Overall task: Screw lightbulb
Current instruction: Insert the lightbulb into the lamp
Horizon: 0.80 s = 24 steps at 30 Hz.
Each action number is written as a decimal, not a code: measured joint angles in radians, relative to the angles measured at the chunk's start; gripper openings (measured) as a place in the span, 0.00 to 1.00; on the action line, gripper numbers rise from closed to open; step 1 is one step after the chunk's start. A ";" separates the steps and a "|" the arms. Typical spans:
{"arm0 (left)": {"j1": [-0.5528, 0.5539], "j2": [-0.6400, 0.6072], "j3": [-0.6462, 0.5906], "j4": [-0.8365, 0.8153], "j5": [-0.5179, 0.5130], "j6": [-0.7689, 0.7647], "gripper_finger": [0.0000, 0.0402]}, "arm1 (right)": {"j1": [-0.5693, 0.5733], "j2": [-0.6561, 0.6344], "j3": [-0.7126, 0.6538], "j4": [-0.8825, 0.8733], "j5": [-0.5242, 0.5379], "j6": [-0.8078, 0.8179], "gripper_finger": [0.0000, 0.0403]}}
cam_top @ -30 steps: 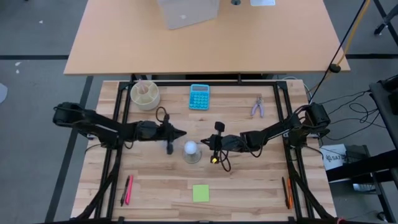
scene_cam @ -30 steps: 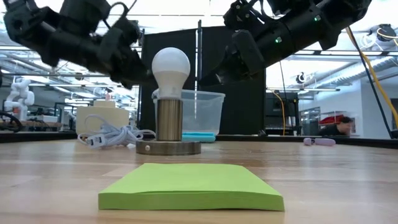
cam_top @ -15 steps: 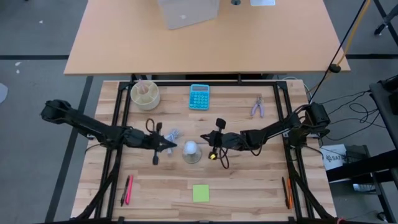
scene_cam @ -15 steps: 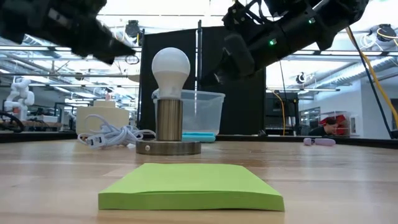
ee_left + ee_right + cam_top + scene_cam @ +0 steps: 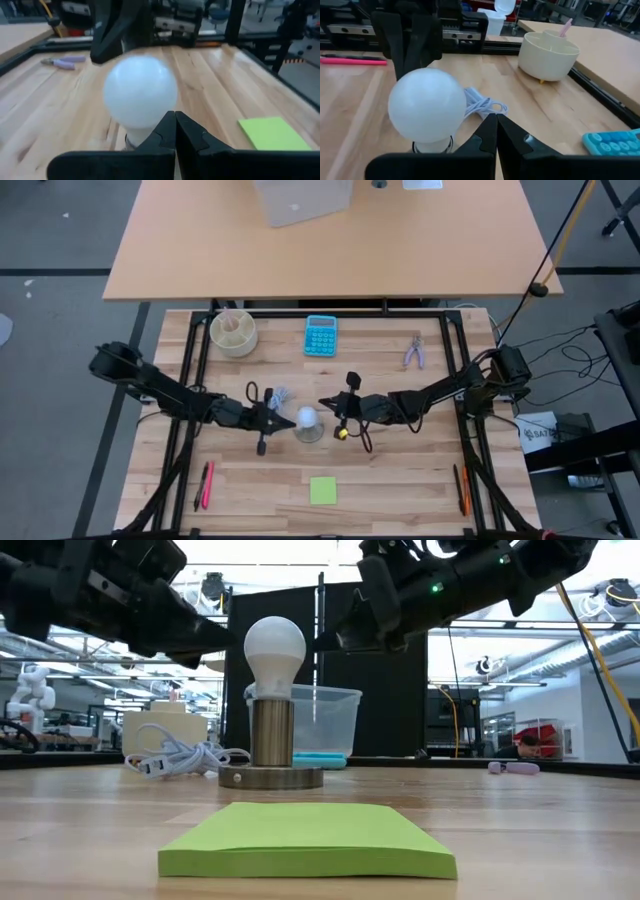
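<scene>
The white lightbulb stands upright with its screw base in a brass socket stem, which rises from a round base at mid-table. My left gripper is shut, and its tip is just left of the globe. My right gripper is also shut and points at the globe from the right and slightly far side. In the low view both tips hang at globe height, and a small gap shows on each side.
A white cord lies just far-left of the socket. A cream cup, a blue calculator and purple pliers sit along the far edge. A green sticky pad and pens lie near the front.
My left gripper, still shut, has swung toward the table's near edge, from the far-left side of the bulb to directly beside its left. My right gripper has tipped its fingers up toward level and otherwise kept its place. The bulb has not moved.
</scene>
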 joint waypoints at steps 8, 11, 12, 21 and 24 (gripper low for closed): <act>0.001 0.018 0.000 0.054 0.000 0.000 0.00 | 0.028 0.000 0.020 0.016 0.023 0.001 0.00; 0.001 0.018 0.000 0.061 -0.001 0.000 0.00 | 0.027 0.000 0.047 -0.027 0.029 -0.002 0.00; 0.001 0.018 0.000 0.062 -0.004 0.001 0.00 | 0.027 0.000 0.052 -0.033 0.030 -0.003 0.00; 0.002 0.018 0.000 0.061 -0.018 0.000 0.00 | 0.027 0.019 0.055 -0.051 0.060 0.016 0.00; 0.011 0.018 0.000 0.061 -0.018 -0.002 0.00 | 0.027 0.056 0.064 -0.038 0.060 0.032 0.00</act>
